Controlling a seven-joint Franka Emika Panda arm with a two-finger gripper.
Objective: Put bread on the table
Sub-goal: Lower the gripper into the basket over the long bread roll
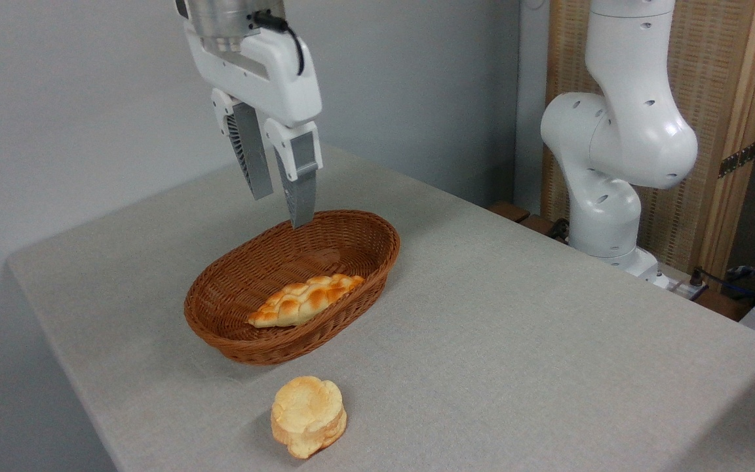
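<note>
Bread (305, 299) lies inside the brown wicker basket (220, 331) on the grey table (515, 341). Above the basket's far rim hangs the pincer (281, 210), empty, its fingers fully spread. A round bun (308, 415) sits nearer the front edge.

Arm (620, 131) cut off at top edge, basket (246, 341) near wall hiding bread's (305, 299) underside

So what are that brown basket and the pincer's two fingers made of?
The basket looks like woven wicker or rattan, reddish-brown with a slight sheen: the woven strands show all round its wall. The fingers of the pincer look like matte grey plastic, ribbed on the sides; possibly rubbery, hard to tell.
</note>
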